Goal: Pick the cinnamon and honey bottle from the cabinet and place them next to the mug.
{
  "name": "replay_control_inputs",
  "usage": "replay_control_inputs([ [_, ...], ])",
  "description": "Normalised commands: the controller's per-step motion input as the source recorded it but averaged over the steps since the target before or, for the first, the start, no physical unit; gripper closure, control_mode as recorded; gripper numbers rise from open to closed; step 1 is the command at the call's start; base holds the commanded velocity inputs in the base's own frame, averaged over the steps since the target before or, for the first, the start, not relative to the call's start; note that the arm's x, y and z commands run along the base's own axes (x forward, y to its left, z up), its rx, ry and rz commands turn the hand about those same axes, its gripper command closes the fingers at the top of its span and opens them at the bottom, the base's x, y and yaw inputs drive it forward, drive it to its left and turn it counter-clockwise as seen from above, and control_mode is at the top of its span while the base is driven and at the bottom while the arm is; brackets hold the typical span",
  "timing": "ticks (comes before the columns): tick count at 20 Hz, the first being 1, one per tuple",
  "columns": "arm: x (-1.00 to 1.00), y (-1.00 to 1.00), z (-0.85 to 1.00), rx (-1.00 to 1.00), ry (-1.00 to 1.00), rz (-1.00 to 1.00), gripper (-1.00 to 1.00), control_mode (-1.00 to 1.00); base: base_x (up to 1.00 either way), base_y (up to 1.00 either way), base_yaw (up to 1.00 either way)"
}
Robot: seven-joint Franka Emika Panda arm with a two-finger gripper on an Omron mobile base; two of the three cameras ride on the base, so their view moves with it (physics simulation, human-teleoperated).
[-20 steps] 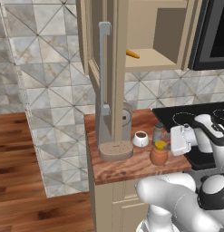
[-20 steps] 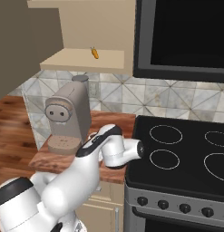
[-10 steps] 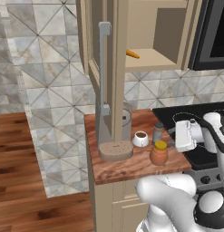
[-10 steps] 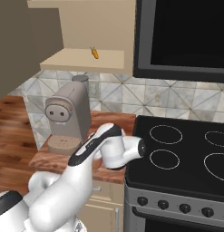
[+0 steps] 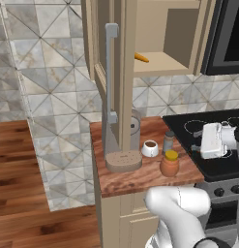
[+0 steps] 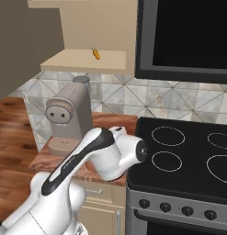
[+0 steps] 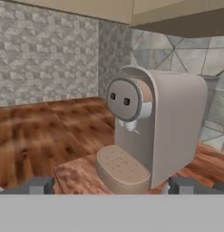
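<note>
The cinnamon (image 5: 168, 142) and the honey bottle (image 5: 170, 163) stand upright on the wooden counter, just right of the white mug (image 5: 150, 148). The honey bottle is nearest the counter's front edge. My gripper (image 5: 195, 140) hovers over the stove's left side, to the right of both jars and apart from them. It is open with nothing between its fingertips (image 7: 38, 185). Its hand view looks at the coffee machine (image 7: 149, 131). The cabinet (image 5: 164, 63) hangs above with its door (image 5: 122, 72) swung open.
A thin orange pointed thing (image 5: 141, 58) lies on the cabinet shelf. The coffee machine (image 5: 123, 147) stands left of the mug, behind the open door's long grey handle (image 5: 110, 72). A black stove (image 6: 179, 160) sits right of the counter, below a dark microwave (image 6: 184, 34).
My hand has drawn back to the right and slightly up, away from the honey bottle and over the stove. Both jars and the mug have stayed put.
</note>
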Motion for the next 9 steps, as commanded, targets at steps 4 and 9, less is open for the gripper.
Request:
replay_control_inputs([
  [4, -0.73, 0.00, 0.79, 0.02, 0.07, -0.17, -1.00, -1.00, 0.00, 0.00, 0.00],
  [9, -0.50, 0.04, 0.78, 0.00, 0.14, -0.22, -1.00, -1.00, 0.00, 0.00, 0.00],
])
